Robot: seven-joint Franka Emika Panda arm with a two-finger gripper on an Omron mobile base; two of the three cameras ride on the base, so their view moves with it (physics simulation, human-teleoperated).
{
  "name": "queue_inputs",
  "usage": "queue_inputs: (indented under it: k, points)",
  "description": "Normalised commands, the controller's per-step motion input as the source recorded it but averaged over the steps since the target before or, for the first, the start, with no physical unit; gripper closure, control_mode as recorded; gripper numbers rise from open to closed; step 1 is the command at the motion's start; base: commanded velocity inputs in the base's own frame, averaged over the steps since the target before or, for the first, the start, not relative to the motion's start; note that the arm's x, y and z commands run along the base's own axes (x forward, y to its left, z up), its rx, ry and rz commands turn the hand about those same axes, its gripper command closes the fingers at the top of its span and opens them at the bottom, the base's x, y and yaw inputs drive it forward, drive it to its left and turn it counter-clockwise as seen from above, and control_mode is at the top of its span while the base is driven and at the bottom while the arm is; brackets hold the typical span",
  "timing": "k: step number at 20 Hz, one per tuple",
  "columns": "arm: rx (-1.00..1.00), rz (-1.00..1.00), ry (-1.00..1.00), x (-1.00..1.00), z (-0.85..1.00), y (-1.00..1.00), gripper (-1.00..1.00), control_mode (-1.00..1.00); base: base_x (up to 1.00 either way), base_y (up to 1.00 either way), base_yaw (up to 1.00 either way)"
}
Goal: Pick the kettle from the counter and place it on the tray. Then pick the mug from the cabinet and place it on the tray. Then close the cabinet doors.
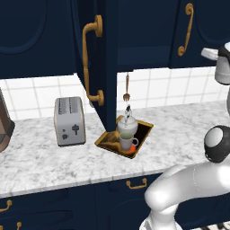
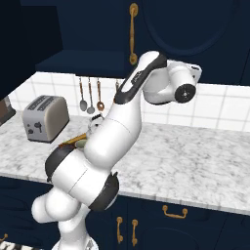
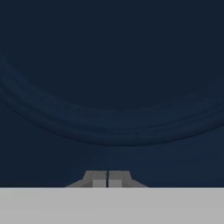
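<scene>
The tray (image 1: 143, 131) lies on the counter (image 1: 179, 134) with the kettle (image 1: 127, 124) and the mug (image 1: 127, 141) standing on it. The kettle (image 2: 95, 125) also peeks out behind my arm. The cabinet's left door (image 1: 108, 76) is swung out, edge-on, with its brass handle (image 1: 91, 67) toward me. Its right door (image 2: 195, 34) looks flat against the cabinet (image 1: 143, 36). My gripper (image 3: 107, 179) is shut and empty, raised close in front of that right door's curved panel moulding (image 3: 113, 140).
A silver toaster (image 1: 69, 121) stands on the counter left of the tray. Utensils (image 2: 90, 97) hang on the tiled wall. Navy drawers with brass pulls (image 1: 136, 183) run below the counter edge. My arm's elbow (image 2: 141, 80) is raised above the counter.
</scene>
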Motion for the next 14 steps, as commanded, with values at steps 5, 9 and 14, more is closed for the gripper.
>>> queue_inputs:
  k: [5, 9, 14]
  points:
    - [0.0, -0.04, 0.1, 0.25, 0.0, 0.0, 1.0, -1.0, 0.0, 0.0, 0.0]
    - [0.0, -0.07, 0.08, 0.34, 0.0, 0.04, 1.0, -1.0, 0.0, 0.0, 0.0]
    - [-0.01, -0.11, 0.19, 0.36, 0.0, 0.21, 1.0, -1.0, 0.0, 0.0, 0.0]
